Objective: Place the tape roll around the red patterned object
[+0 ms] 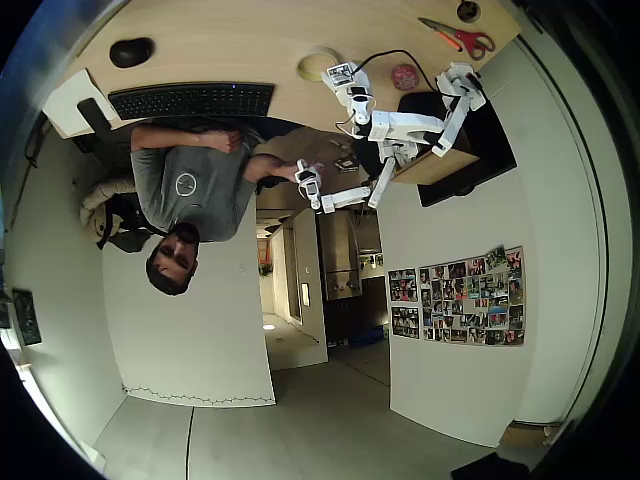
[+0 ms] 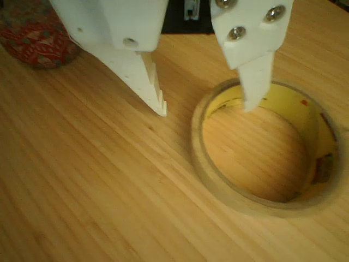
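The tape roll (image 2: 256, 204), a cream ring with a yellow inner wall, lies flat on the wooden table (image 2: 82, 180). My gripper (image 2: 207, 106) is open above its far-left rim: the right finger (image 2: 253, 82) points into the hole, while the left finger (image 2: 147, 76) stays outside the ring. The jaws hold nothing. The red patterned object (image 2: 32, 35) sits at the top left of the wrist view, apart from the roll. In the overhead view the tape roll (image 1: 316, 60) lies left of the gripper (image 1: 335, 72), and the red patterned object (image 1: 405, 76) sits to its right.
Red-handled scissors (image 1: 460, 38) lie near the table's far right corner. A black keyboard (image 1: 192, 100) and a computer mouse (image 1: 131, 52) occupy the left part of the table. A person (image 1: 190, 185) sits at the table's edge by the keyboard.
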